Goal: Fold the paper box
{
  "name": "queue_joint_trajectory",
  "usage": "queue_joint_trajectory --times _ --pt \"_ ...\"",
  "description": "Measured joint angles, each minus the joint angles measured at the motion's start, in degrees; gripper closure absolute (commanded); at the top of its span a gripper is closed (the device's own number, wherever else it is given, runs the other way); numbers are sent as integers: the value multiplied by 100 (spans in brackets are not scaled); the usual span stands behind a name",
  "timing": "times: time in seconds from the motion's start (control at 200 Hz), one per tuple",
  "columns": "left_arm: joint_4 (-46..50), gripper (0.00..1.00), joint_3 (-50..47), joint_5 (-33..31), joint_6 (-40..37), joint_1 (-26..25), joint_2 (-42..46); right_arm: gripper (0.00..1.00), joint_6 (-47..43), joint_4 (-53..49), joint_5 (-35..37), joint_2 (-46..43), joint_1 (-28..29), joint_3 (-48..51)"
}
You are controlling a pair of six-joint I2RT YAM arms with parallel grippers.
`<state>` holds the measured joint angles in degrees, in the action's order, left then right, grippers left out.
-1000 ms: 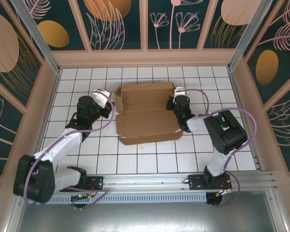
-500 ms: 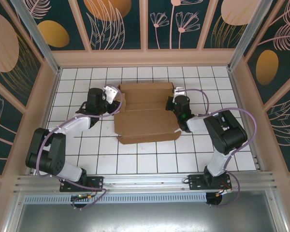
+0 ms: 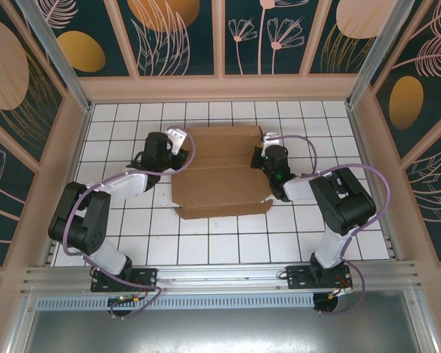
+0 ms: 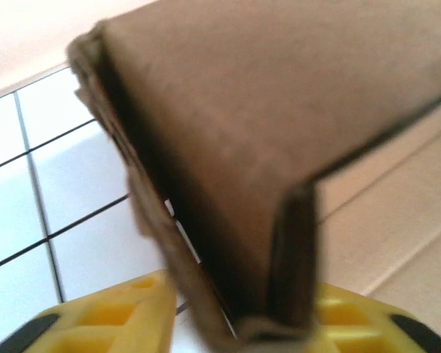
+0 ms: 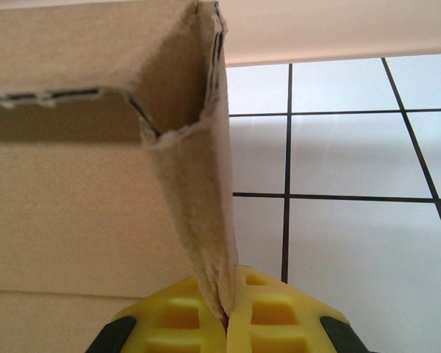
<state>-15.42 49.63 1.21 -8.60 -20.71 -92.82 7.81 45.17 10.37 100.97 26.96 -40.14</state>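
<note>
While your right gripper pinches one end, you have the paper box point(image 3: 220, 180) at the middle of the white-tiled tabletop point(image 3: 206, 239).
Your left gripper point(image 4: 242, 327) is closing on the box's folded-up left wall; that view is blurry. Your right gripper point(image 5: 226, 312) is clenched tight on the thin upright right flap. The box lies open, near flap flat toward the arm bases.
</note>
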Motion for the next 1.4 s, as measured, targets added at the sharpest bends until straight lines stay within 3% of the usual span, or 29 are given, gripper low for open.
queue_joint_trajectory --times 0.225,0.505,0.651,1.071,1.281,1.401 --pt "-114 72 245 -498 103 -4 -245 100 0 0 -37 0 31 0" --pt "-269 94 378 -984 251 -9 -608 100 -44 4 -83 0 94 0" --pt "-367 100 402 -1272 358 -33 -691 100 -109 -133 28 0 184 -98" --pt "-358 100 483 -2481 658 -286 -894 100 -125 -837 455 2 428 -496" --pt "-251 90 494 -2485 1180 -317 -857 100 24 -831 457 2 433 -483" --pt "-184 73 492 -2367 1578 -310 -774 100 68 -748 476 2 431 -417"
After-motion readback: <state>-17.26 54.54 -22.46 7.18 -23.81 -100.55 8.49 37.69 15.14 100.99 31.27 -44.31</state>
